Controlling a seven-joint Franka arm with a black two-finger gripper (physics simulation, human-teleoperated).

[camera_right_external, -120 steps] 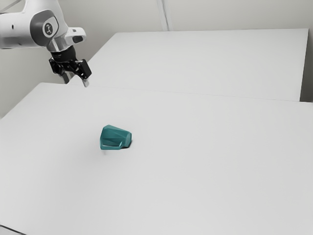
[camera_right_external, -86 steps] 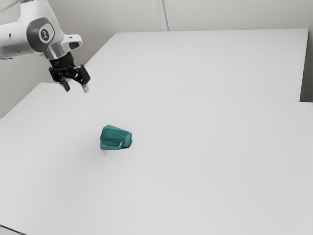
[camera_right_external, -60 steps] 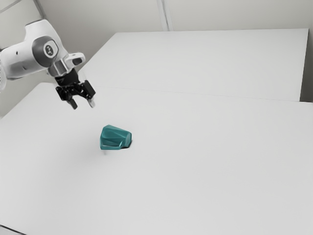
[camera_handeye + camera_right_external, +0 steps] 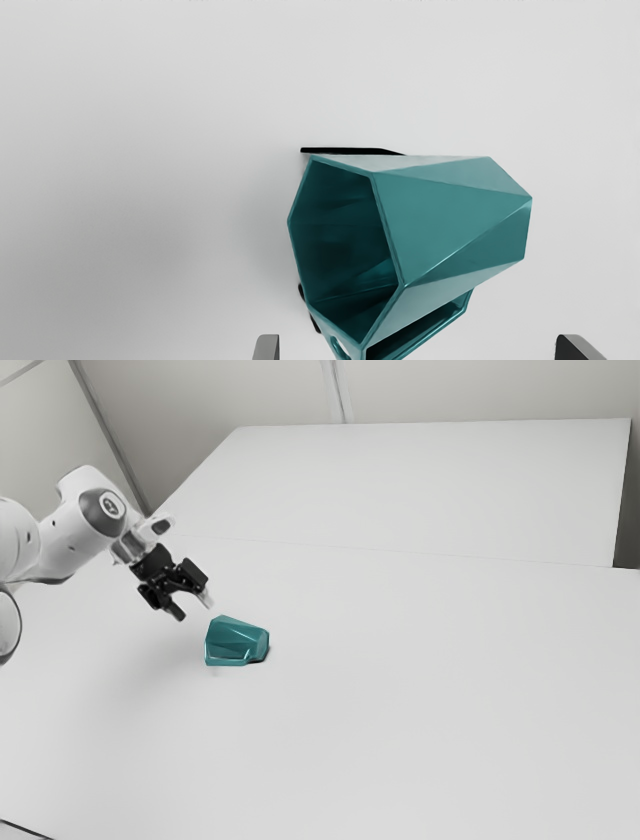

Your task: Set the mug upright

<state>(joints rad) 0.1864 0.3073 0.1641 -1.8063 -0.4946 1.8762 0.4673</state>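
Teal and faceted, the mug [image 4: 236, 641] lies on its side on the white table [image 4: 400, 740], just beside the gripper [image 4: 192, 608], whose fingers [image 4: 267, 348] stand wide apart, holding nothing. The approach looks nearly done; grasping, tipping it upright and releasing remain.

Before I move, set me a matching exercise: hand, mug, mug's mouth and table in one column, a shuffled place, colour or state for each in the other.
1. Hand
2. Mug
3. Mug's mouth
4. Table

A. facing the exterior view's left
B. white
C. open, holding nothing
D. lying on its side

Pairs: 1-C, 2-D, 3-A, 4-B
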